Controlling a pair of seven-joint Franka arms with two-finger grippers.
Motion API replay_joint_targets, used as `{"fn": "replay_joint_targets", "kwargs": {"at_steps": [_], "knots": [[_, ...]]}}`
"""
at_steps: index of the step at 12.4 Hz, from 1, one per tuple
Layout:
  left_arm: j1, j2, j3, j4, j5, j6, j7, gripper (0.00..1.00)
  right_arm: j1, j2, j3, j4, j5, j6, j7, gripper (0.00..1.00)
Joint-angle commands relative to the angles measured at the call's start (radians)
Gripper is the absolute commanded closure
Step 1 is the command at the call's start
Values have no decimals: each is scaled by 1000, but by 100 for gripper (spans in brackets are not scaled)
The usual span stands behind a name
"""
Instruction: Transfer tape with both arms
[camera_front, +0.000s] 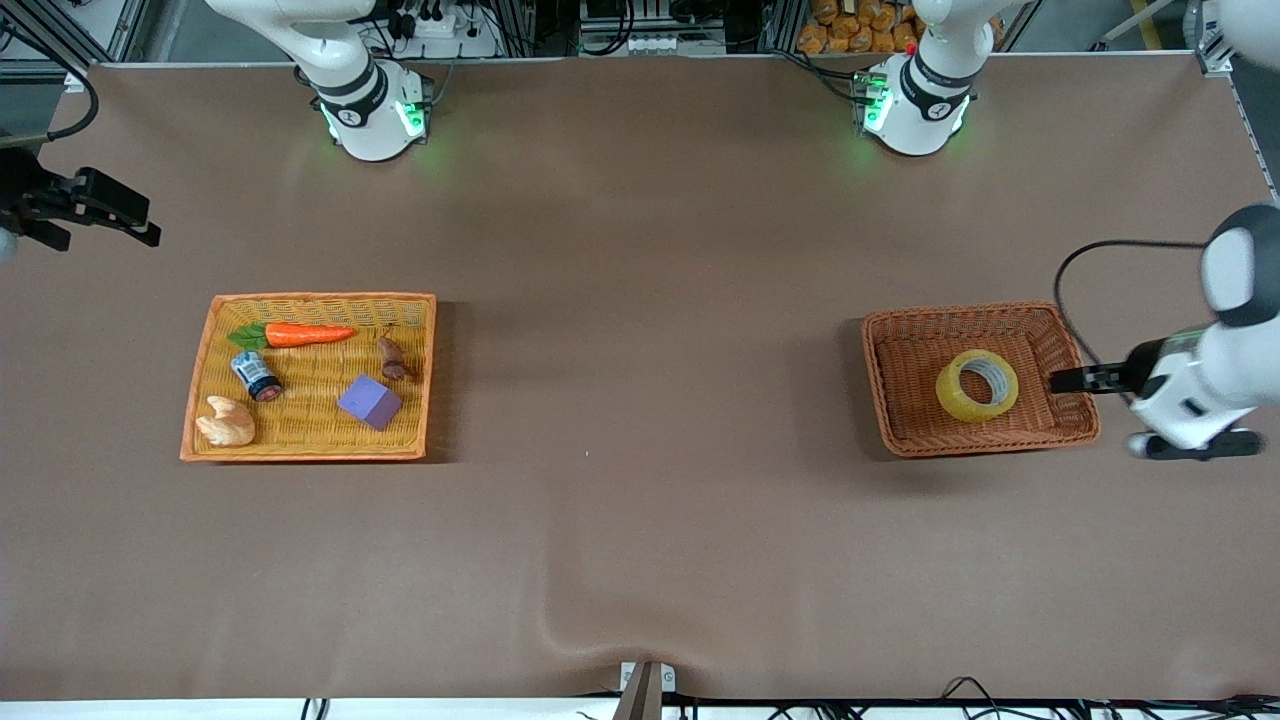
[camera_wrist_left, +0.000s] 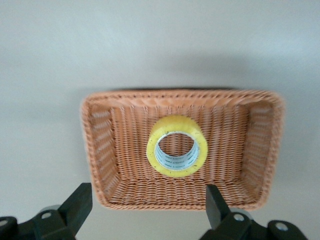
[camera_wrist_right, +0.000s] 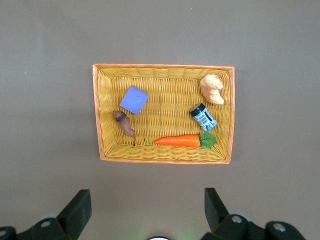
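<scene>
The tape (camera_front: 950, 396) (camera_wrist_left: 176, 128), a yellow roll with a pale core, lies in the brown wicker basket (camera_front: 960, 312) (camera_wrist_left: 180, 94) toward the left arm's end of the table. My left gripper (camera_front: 1075, 382) (camera_wrist_left: 147, 197) hangs open over the basket's rim on the side toward that table end, with nothing between its fingers and apart from the tape. Up over the bare table at the right arm's end, my right gripper (camera_front: 135, 220) (camera_wrist_right: 147, 197) stands open and empty, away from both baskets.
A flat yellow wicker tray (camera_front: 320, 297) (camera_wrist_right: 165, 66) lies toward the right arm's end. It holds a purple cube (camera_front: 369, 402) (camera_wrist_right: 134, 99), a carrot (camera_front: 305, 334), a small jar (camera_front: 256, 375), a croissant (camera_front: 226, 422) and a brown piece (camera_front: 392, 359). Bare brown table (camera_front: 640, 400) spans between the two baskets.
</scene>
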Motion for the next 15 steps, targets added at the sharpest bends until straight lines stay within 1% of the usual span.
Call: {"fn": "replay_joint_targets", "kwargs": {"at_steps": [1,2,3,4,5,9,10,11,12,14,15], "knots": [[-1,-91,-34,63,31,-108,19,0,-8,11,6,23,-18,-8,-10,0],[-2,-158,-43,58,28,-110,15,0,-8,11,6,23,-20,-8,-8,0],[-2,-204,-58,54,23,-118,10,0,-10,11,6,23,-21,-3,-11,0],[3,-231,-74,52,20,-145,8,0,-11,9,5,23,-26,-3,-11,0],[4,-246,-77,54,11,-170,2,0,-11,9,5,24,-26,-3,-11,0],[10,-275,-77,52,-36,-187,5,0,-14,9,5,23,-23,-6,-11,0],[-9,-287,-59,48,-50,-187,14,0,-14,9,5,23,-24,-6,-11,0],[-55,-297,-40,29,-52,-190,-2,0,-14,9,5,23,-24,-6,-11,0],[-95,-309,21,25,-61,-191,-4,0,-14,9,3,23,-24,-6,-11,0],[-213,-333,142,8,-90,-191,-12,0,-14,9,5,23,-24,-6,-11,0],[-244,-338,174,2,-90,-193,-13,0,-14,9,5,23,-24,-8,-11,0]]}}
